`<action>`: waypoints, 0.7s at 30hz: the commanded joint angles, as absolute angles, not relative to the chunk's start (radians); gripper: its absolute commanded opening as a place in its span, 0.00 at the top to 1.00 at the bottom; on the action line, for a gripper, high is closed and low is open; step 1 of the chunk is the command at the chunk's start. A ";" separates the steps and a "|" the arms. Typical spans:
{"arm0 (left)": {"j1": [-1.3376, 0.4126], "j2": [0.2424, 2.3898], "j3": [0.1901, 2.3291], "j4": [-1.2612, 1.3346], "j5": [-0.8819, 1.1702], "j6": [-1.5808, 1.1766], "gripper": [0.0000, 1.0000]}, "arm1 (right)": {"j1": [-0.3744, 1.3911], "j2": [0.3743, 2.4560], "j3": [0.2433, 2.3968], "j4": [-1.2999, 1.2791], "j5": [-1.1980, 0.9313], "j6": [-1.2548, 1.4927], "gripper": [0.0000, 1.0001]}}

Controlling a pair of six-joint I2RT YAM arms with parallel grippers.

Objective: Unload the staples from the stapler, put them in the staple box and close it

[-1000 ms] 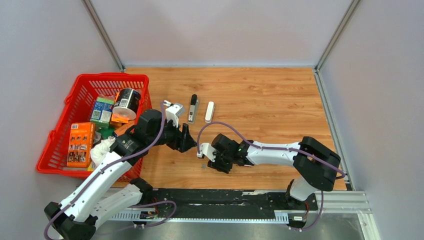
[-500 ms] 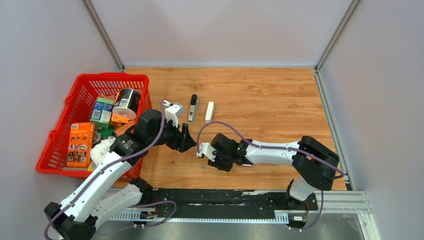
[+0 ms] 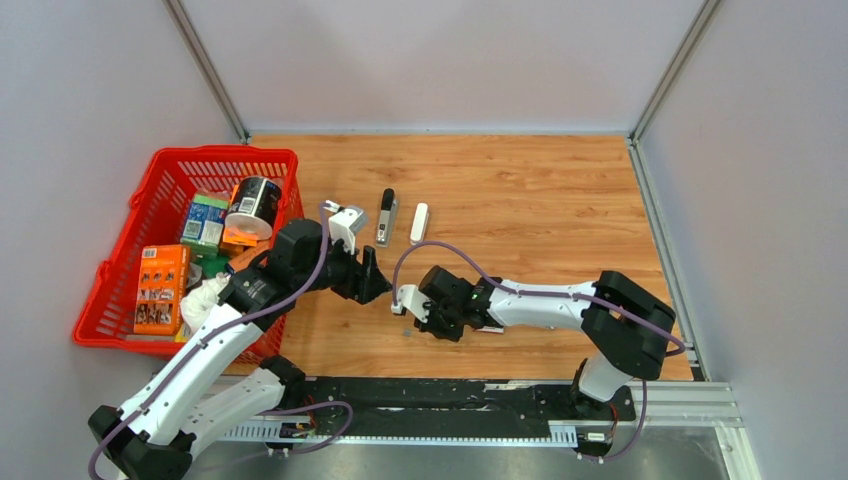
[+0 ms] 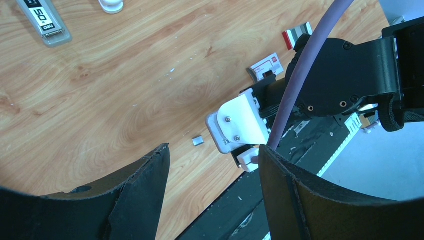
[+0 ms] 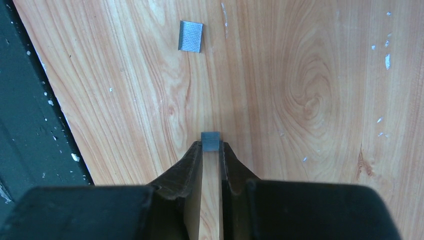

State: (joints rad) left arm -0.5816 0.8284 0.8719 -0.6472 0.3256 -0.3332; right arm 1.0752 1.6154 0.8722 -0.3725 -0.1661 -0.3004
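At the table's middle a smaller white item lies beside the grey, black-tipped stapler, which is also seen in the left wrist view (image 4: 42,22). My right gripper (image 5: 210,146) is low over the wood. Its fingertips press both sides of a small grey block of staples (image 5: 210,140). A second block of staples (image 5: 190,36) lies loose just ahead, and it also shows in the left wrist view (image 4: 198,141). My left gripper (image 3: 375,283) hovers open and empty above the right one (image 3: 408,312).
A red basket (image 3: 148,200) full of boxes and a can stands at the left. Two red-and-white flat box pieces (image 4: 266,65) (image 4: 298,35) lie by the right arm. The black base rail (image 3: 450,395) runs along the near edge.
The right jaws have narrowed onto the small block of staples, and the right arm has edged slightly left. The left arm has stayed put.
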 commanded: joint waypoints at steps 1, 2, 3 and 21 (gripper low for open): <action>-0.584 0.819 0.874 -0.634 0.364 -0.324 0.27 | 1.081 1.603 0.891 -0.388 -0.156 -0.258 0.89; -0.584 0.819 0.874 -0.632 0.364 -0.324 0.27 | 1.081 1.594 0.891 -0.388 -0.150 -0.249 0.90; -0.584 0.819 0.874 -0.635 0.364 -0.324 0.27 | 1.081 1.583 0.893 -0.390 -0.143 -0.241 0.91; -0.581 0.807 0.873 -0.632 0.364 -0.327 0.27 | 1.054 1.316 0.848 -0.561 0.210 0.165 0.92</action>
